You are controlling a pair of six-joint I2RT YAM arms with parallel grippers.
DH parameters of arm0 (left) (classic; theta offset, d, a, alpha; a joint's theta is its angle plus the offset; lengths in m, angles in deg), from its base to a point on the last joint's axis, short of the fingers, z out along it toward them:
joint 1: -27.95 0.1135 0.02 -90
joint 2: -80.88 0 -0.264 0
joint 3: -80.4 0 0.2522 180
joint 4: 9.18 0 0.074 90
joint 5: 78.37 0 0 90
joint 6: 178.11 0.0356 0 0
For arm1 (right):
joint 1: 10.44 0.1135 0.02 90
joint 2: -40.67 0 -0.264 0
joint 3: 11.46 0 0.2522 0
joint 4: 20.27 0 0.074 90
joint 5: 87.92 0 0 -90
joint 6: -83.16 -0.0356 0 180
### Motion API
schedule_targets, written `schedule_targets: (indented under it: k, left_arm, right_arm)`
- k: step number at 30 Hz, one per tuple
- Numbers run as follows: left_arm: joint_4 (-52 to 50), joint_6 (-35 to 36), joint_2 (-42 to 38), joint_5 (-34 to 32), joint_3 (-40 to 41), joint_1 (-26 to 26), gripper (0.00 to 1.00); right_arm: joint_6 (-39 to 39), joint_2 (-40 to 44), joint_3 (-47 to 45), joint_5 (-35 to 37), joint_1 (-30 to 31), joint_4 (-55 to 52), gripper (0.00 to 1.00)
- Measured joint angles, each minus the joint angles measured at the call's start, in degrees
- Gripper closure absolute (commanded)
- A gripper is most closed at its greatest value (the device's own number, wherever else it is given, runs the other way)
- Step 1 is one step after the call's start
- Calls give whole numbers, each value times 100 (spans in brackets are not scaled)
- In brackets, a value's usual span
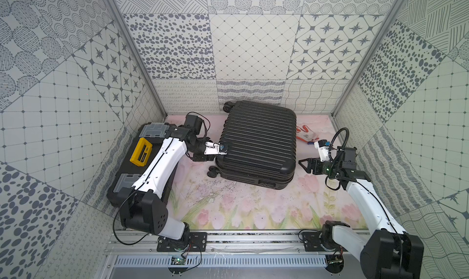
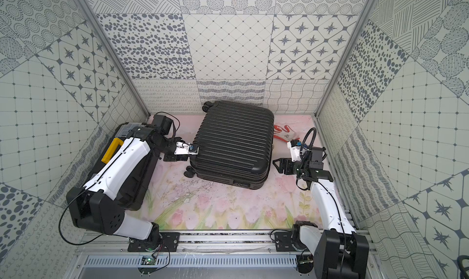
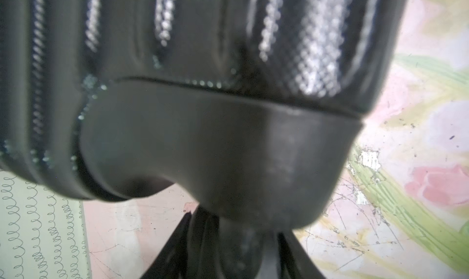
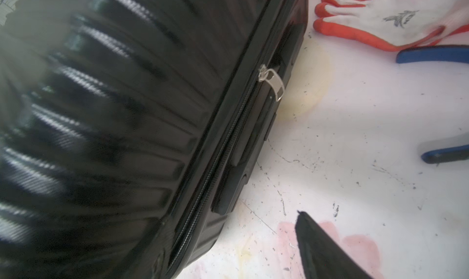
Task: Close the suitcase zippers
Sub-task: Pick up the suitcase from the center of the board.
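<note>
A black suitcase (image 1: 256, 143) is laid flat mid-table (image 1: 253, 209), one wheel (image 3: 243, 257) seemingly clamped by the left end effector (image 3: 238, 247) for steadiness, while the right end effector (image 1: 303, 165) is closing, still empty, beside the zipper pull (image 4: 272, 83).

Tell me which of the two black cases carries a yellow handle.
The toolbox beneath the left arm, with grey lids; the ribbed suitcase has wheels, no yellow.

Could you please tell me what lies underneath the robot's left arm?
A black toolbox with a yellow handle and grey lids lies there. The arm covers much of its top, so whatever else sits on it cannot be seen.
</note>
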Motion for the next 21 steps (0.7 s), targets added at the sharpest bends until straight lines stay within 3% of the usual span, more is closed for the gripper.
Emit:
schedule_targets:
  k: [7, 16, 21]
  left_arm:
    - [-107, -35, 0, 212, -125, 162, 87]
    - [-164, -33, 13, 304, -149, 382, 89]
    - [-212, -13, 13, 428, -256, 542, 89]
  right_arm:
    - [227, -1211, 428, -151, -166, 640, 40]
    - [369, -2876, 1423, -1307, -210, 1244, 40]
    - [-162, -3364, 1574, -1875, -116, 2006, 34]
